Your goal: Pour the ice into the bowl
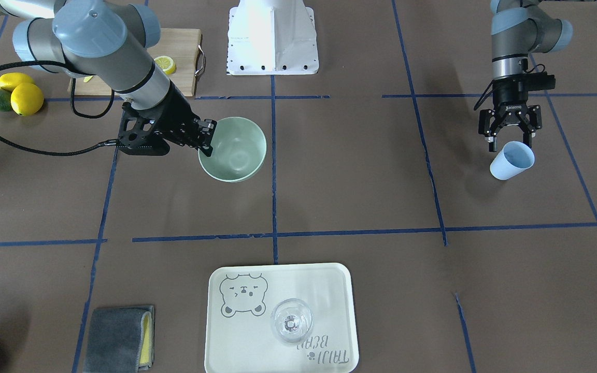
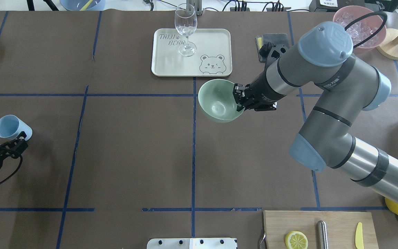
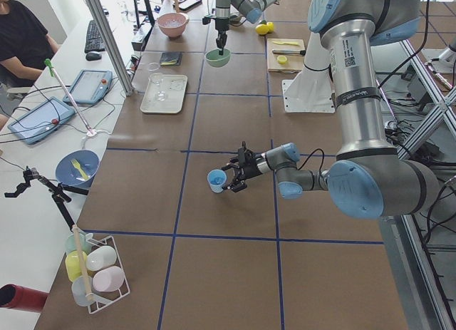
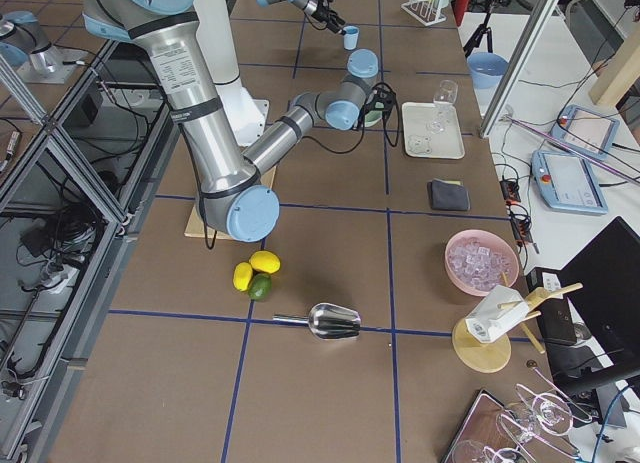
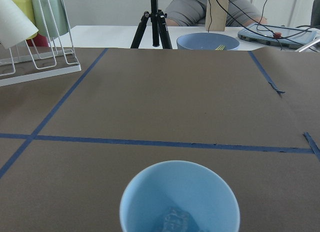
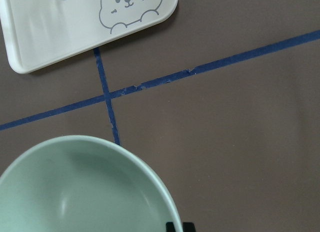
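The pale mint-green bowl is near the table's middle and tilted. My right gripper is shut on its rim; the right wrist view shows its empty inside. My left gripper is far out on my left, open at a light blue cup that stands on the table. A clear ice cube lies in the cup's bottom. More ice fills a pink container at the far right.
A cream tray with a wine glass lies beyond the bowl. A cutting board with a lemon half is near my base on the right, and whole lemons are beside it. A grey cloth and a metal scoop lie on the right side.
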Tool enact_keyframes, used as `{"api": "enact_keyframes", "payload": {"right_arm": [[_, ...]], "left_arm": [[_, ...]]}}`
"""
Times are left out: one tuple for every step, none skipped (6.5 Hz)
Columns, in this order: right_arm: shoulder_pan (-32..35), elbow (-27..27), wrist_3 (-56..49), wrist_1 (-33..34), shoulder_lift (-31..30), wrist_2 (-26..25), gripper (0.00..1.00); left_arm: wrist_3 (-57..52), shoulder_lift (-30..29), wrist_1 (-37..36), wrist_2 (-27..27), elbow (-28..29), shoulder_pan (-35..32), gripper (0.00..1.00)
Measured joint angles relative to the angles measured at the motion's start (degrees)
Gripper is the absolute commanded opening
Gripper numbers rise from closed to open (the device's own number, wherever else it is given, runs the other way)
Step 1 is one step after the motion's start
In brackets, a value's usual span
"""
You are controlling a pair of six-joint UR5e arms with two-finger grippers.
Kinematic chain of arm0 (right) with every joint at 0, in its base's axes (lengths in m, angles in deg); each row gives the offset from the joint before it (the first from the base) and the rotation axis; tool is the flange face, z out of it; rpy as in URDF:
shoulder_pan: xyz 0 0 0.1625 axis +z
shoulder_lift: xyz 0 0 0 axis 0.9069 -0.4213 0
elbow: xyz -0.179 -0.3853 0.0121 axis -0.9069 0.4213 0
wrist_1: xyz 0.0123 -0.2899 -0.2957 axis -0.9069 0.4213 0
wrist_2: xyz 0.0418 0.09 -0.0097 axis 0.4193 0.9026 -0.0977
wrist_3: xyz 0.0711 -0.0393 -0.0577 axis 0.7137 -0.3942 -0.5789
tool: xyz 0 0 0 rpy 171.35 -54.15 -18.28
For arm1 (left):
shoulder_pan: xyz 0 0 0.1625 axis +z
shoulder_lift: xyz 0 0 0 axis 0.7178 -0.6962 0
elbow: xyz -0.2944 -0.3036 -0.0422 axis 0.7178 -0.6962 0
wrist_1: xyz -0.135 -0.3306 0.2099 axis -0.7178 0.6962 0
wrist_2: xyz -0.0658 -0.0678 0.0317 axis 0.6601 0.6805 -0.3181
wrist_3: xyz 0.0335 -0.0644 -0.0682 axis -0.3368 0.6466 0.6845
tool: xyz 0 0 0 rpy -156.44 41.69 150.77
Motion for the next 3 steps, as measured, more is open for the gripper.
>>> {"api": "enact_keyframes", "payload": {"right_arm": [[-0.7, 0.0, 0.2, 0.3, 0.5, -0.7, 0.00], [-1.2, 0.1, 0.2, 0.4, 0.7, -1.1, 0.00], [-1.8, 0.1, 0.3, 0.4, 1.0, -1.8, 0.00]], "left_arm": [[0.0, -2.4, 0.1, -2.2, 3.1, 0.1, 1.00], [0.0, -4.0, 0.1, -3.6, 5.3, 0.1, 1.00], [0.0, -4.5, 0.2, -4.3, 6.4, 0.1, 1.00]]}}
